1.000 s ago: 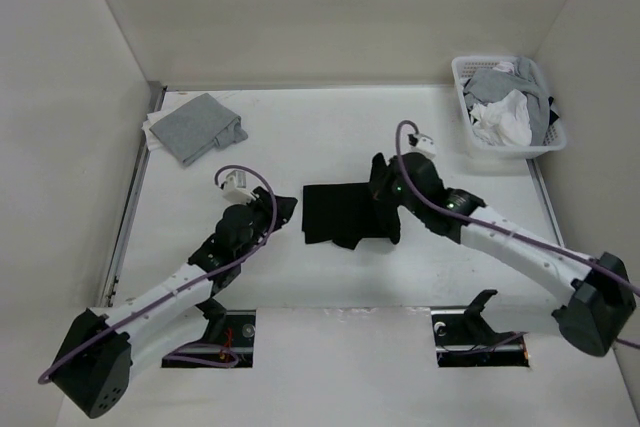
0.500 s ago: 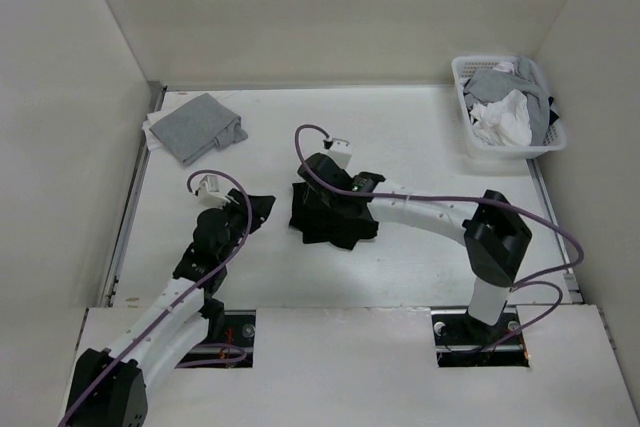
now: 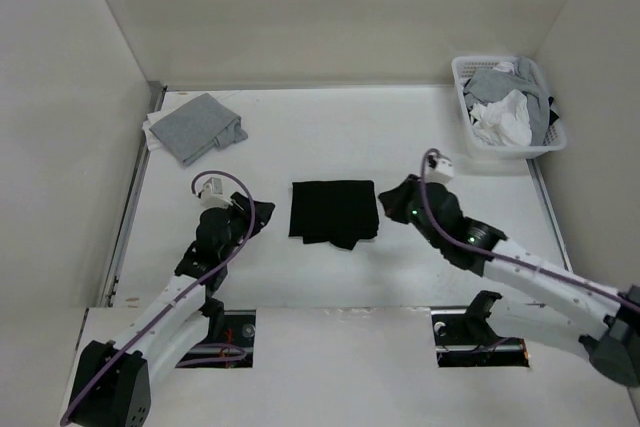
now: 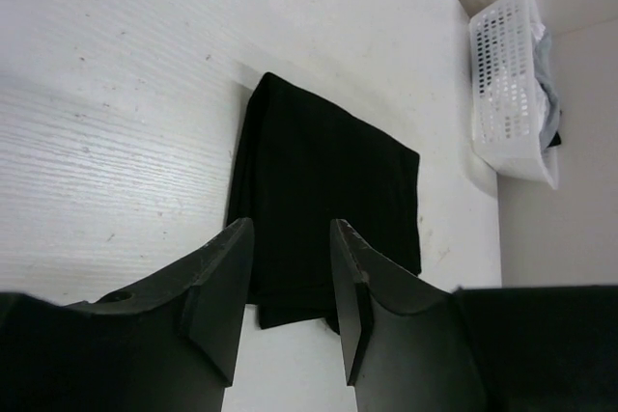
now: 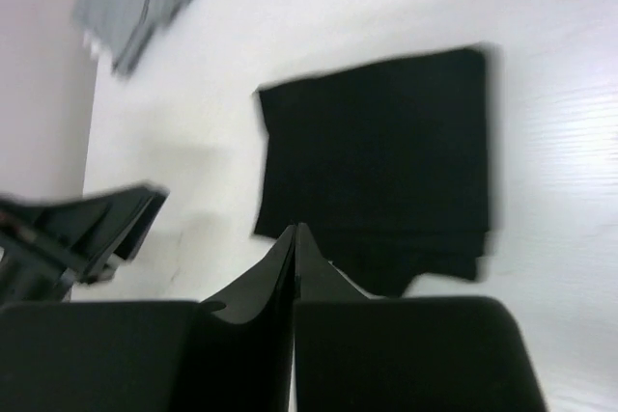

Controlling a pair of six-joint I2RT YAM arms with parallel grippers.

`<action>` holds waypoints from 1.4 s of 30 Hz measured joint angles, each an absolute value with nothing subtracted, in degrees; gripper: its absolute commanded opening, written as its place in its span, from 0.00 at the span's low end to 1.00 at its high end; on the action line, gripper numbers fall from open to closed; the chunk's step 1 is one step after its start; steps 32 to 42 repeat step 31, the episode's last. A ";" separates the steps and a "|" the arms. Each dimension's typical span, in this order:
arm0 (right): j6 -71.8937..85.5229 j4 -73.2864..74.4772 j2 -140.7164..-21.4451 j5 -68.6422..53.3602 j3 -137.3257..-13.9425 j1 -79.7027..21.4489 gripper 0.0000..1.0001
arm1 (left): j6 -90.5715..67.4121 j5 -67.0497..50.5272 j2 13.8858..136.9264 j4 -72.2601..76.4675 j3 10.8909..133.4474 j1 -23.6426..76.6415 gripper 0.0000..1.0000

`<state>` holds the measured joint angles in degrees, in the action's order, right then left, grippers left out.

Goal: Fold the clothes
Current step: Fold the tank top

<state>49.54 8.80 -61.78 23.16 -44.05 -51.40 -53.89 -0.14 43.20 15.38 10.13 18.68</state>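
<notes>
The clothes (image 3: 334, 212), a black tank top, lie folded into a flat rectangle mid-table, also seen as a dark square in the left wrist view (image 4: 323, 205) and the right wrist view (image 5: 381, 166). My left gripper (image 3: 262, 213) hovers just left of the fold, open with nothing between its fingers (image 4: 290, 238). On the right side of the fold my right gripper (image 3: 386, 204) is shut and empty, its fingertips pressed together (image 5: 294, 231), apart from the fabric.
A folded light grey garment (image 3: 194, 127) lies at the back left. A white basket (image 3: 508, 107) with white and grey garments stands at the back right. Walls close the table on three sides.
My right arm has pulled back from over the clothes to their right side and shut. The black fabric went from bunched to a flat rectangle. My left gripper moved a little left and down.
</notes>
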 measured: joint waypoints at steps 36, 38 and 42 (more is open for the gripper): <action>44.80 -23.83 -62.50 16.08 -19.77 -15.42 0.46 | -42.70 6.50 57.91 3.31 19.44 15.68 0.47; 44.80 -23.83 -62.50 16.08 -19.77 -15.42 0.46 | -42.70 6.50 57.91 3.31 19.44 15.68 0.47; 44.80 -23.83 -62.50 16.08 -19.77 -15.42 0.46 | -42.70 6.50 57.91 3.31 19.44 15.68 0.47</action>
